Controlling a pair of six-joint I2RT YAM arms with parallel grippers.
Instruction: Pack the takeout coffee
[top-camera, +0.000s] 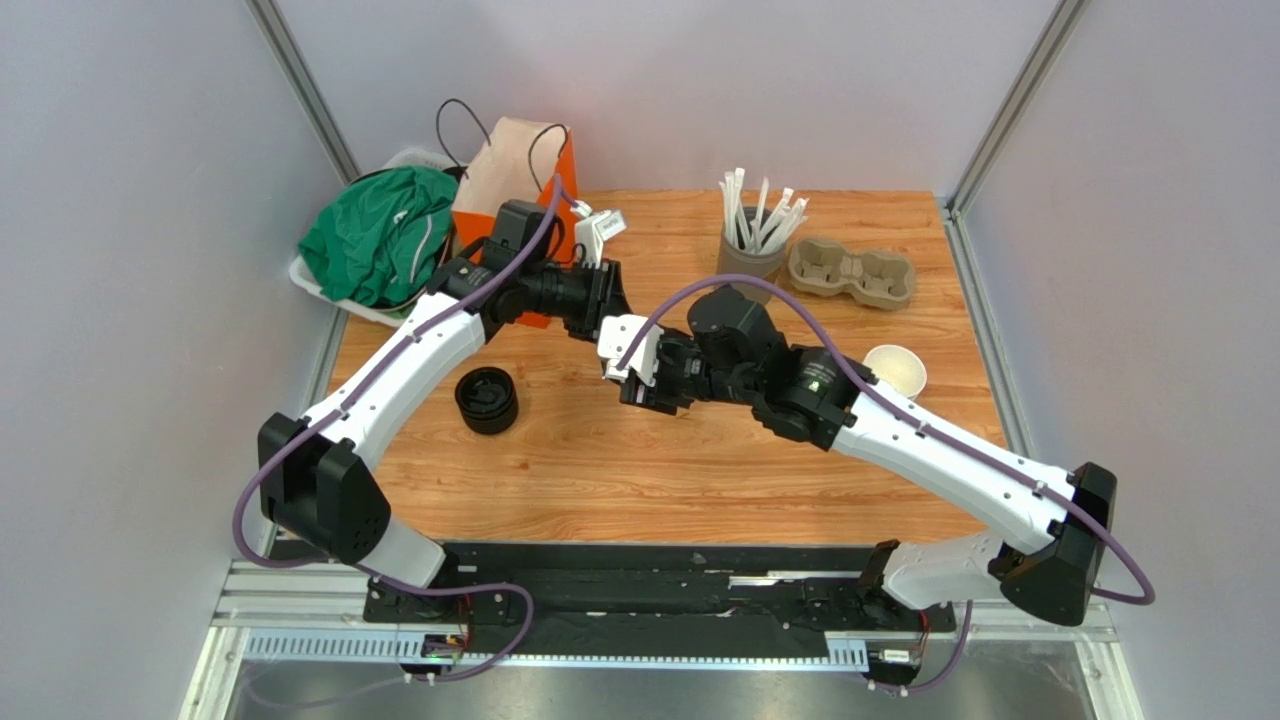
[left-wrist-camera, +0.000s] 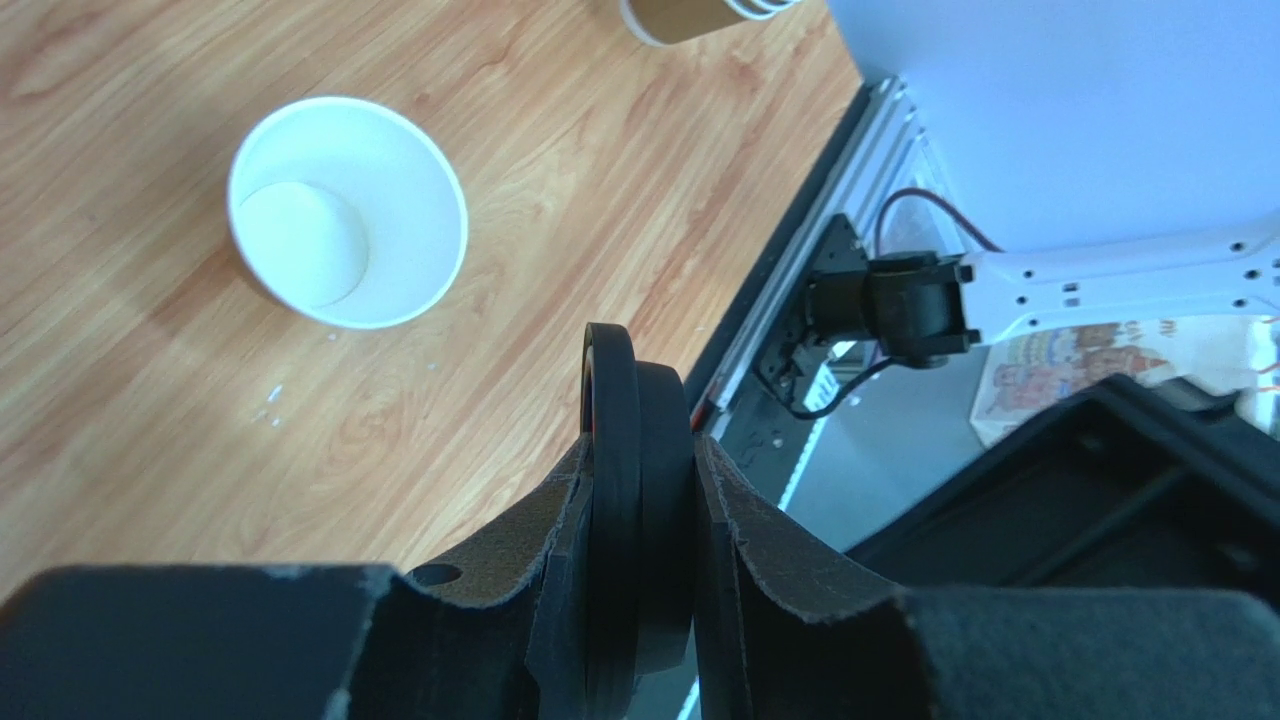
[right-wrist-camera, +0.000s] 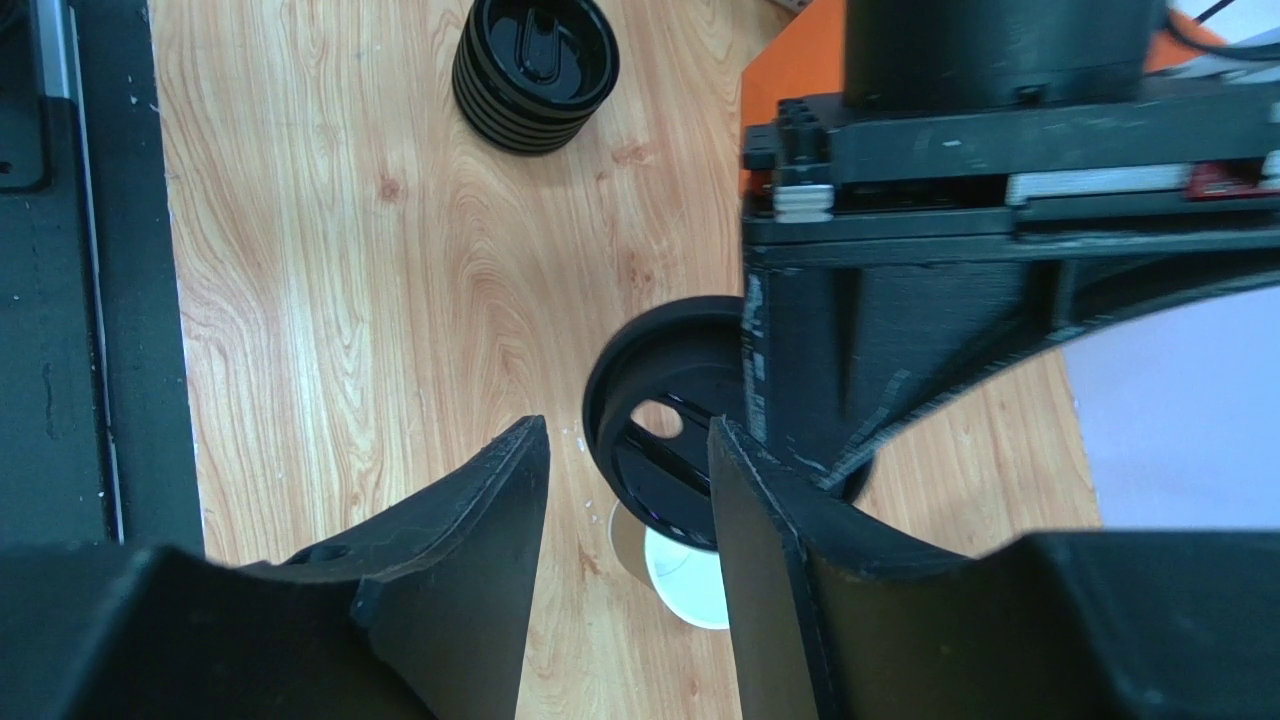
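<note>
surface: wooden table (top-camera: 601, 465) | stood on it: stack of black lids (top-camera: 486, 401); open paper cup (top-camera: 896, 369); grey straw cup (top-camera: 747, 257); cardboard cup carrier (top-camera: 852, 275); paper bag (top-camera: 511, 158) at far edge

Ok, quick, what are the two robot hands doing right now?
Left gripper: closed on the black lid, holding it on edge.
Right gripper: open, holding nothing.

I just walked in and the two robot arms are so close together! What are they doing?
The left gripper is pinching one black lid, held up off the table. The right gripper is right beside it with its jaws open, holding nothing. The paper cup stands on the table under the grippers, with no lid on it yet. A stack of lids sits on the left side.
</note>
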